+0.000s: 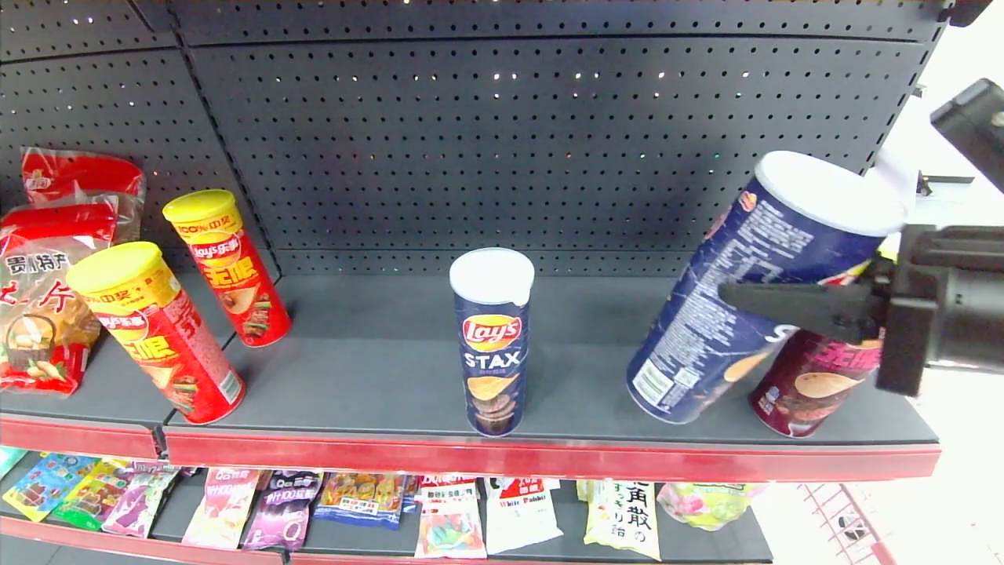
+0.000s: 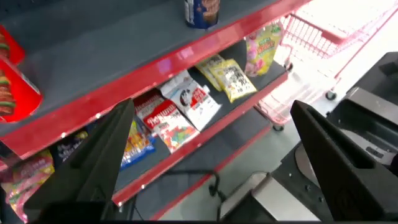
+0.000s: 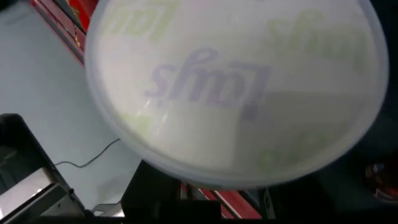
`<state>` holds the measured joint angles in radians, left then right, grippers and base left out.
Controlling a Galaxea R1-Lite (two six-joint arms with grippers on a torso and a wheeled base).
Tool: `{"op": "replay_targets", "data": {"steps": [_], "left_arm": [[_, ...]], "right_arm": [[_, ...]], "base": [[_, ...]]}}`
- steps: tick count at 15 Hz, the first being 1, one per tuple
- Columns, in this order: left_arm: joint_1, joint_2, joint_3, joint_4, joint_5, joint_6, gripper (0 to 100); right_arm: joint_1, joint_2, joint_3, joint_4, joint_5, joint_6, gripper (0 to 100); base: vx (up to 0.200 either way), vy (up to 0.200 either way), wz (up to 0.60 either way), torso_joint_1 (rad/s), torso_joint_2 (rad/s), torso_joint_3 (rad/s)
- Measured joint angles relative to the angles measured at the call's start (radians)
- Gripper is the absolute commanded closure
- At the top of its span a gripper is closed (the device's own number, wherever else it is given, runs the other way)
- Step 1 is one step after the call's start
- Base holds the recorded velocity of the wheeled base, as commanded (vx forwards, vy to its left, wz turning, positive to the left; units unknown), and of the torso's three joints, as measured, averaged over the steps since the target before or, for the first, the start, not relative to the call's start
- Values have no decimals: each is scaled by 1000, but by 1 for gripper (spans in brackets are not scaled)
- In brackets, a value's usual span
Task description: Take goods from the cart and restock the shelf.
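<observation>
On the right end of the shelf (image 1: 376, 361), in the head view, the right gripper (image 1: 753, 294) holds a large blue chip can (image 1: 706, 353) with its jaws pinching the can's body about halfway up. The can leans, white lid toward the far right and base toward the near edge. I cannot tell whether its bottom rim already touches the board. A maroon chip can (image 1: 816, 384) stands just behind and to the right of it, very close. A smaller blue can (image 1: 492, 345) stands alone in the middle, and two red cans with yellow lids (image 1: 157, 333) stand at the left end. A corner of the red wire cart (image 1: 843, 510) shows at the near right, below the shelf.

In the left wrist view, the left gripper (image 2: 211, 124) hangs with its jaws spread and nothing between them, out in front of the lower shelf's snack packets (image 2: 180, 109). The cart (image 2: 323, 31) lies off to the right of it.

In the right wrist view, the held can's white lid (image 3: 236, 87) sits close under the camera, with the shelf's red front lip (image 3: 59, 25) beyond it.

The step in hand looks like placing: the can is still on its way to its spot and not yet upright. The next move probably calls for righting it, seating the base flat and back from the lip, without nudging the maroon can, and only then parting the jaws.
</observation>
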<state>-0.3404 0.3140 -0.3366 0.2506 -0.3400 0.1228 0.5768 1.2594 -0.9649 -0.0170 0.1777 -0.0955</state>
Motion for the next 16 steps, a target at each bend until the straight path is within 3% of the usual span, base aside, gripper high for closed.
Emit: {"op": "replay_targets", "data": {"steps": [7,16], "left_arm": [[1,-66,1,1,10,-1,0],[1,-80,0,2,19,-1,0]], "right_arm": [[1,289,-218,-17,6,-149,100],[-2,536,-430,-17,42,-157,100]], "base": [[0,0,0,0,0,0],[0,0,0,0,0,0]]}}
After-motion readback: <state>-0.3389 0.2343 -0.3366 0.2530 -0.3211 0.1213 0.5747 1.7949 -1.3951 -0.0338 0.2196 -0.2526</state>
